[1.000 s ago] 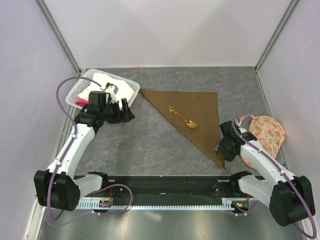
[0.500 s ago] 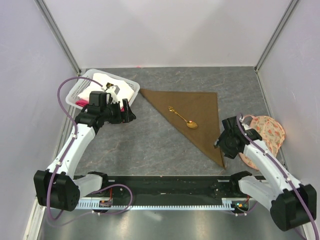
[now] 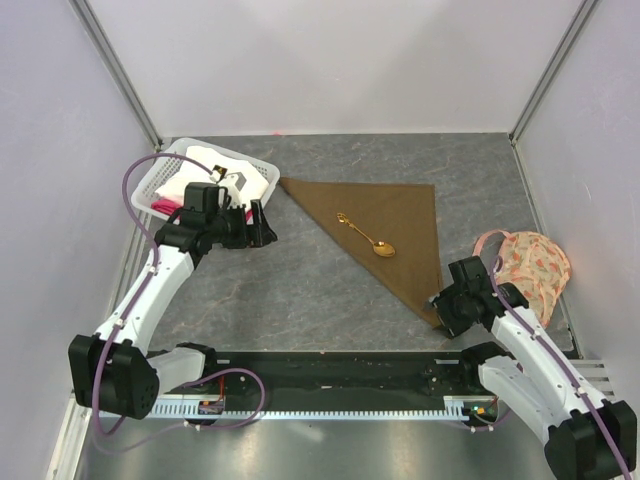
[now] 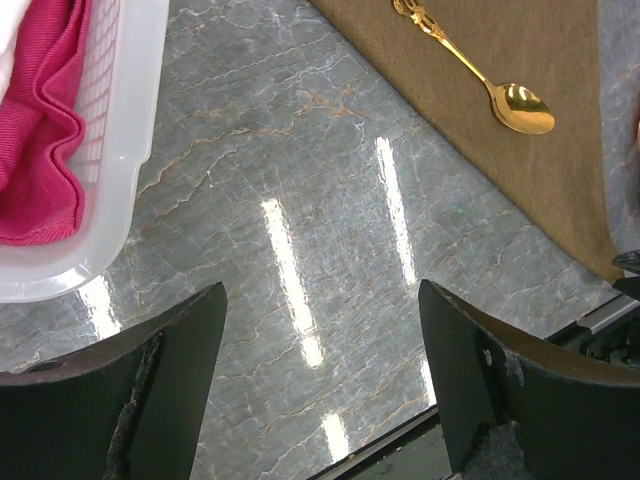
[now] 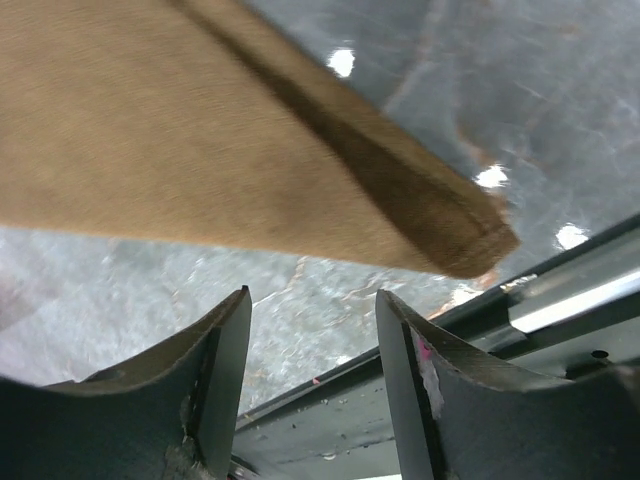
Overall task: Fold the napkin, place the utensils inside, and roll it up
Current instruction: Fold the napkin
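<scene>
— Around the sides?
— Boxed in by plain pale lilac walls (image 3: 330, 60), joined at the far corners by slim metal posts (image 3: 118, 75).
— And underneath?
— Grey marbled table top (image 3: 300, 290), glossy, streaked with white glare (image 4: 290, 255); brushed metal strip (image 3: 330, 450) along the near edge.

Plain olive-brown napkin (image 3: 400, 215), shiny gold spoon (image 3: 366, 236), grey veined worktop (image 3: 290, 290), white basket (image 3: 150, 185) holding pink cloth (image 4: 40, 120), peach floral fabric (image 3: 535, 262).

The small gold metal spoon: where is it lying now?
In the top view the spoon lies diagonally on the triangular olive-brown cloth napkin, right of centre, bowl pointing right.
</scene>
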Motion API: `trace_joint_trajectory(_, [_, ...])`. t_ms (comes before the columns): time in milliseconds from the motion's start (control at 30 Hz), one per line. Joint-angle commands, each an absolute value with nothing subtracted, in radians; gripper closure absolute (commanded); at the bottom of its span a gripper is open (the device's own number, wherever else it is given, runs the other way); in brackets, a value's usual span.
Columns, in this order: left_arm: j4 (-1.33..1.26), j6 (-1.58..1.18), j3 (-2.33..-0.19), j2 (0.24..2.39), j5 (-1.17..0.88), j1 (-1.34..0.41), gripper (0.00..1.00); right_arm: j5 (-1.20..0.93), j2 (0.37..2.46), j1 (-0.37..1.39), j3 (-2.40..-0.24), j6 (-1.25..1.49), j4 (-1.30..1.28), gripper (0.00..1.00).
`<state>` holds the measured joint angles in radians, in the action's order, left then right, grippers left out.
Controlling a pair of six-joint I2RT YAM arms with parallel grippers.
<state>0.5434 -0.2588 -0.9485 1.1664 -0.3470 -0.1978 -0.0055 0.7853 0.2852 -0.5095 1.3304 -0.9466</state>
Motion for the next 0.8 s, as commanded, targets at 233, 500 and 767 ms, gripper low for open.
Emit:
trace_joint_trajectory(233, [0.512,-0.256,-0.954,1.181,-0.374,-0.216,0.15,0.043,0.765,0.282,-0.462,1.543,-0.959,0.45])
trace_joint_trajectory(500, [0.514,-0.255,-0.959,1.187,-0.368,-0.224,0.15,0.083,0.739,0.284,-0.448,1.629,-1.002,0.48])
trace_joint_trajectory(767, [0.517,-0.252,-0.959,1.190,-0.365,-0.227,0.15,0.090,0.723,0.282,-0.419,1.692,-1.009,0.49])
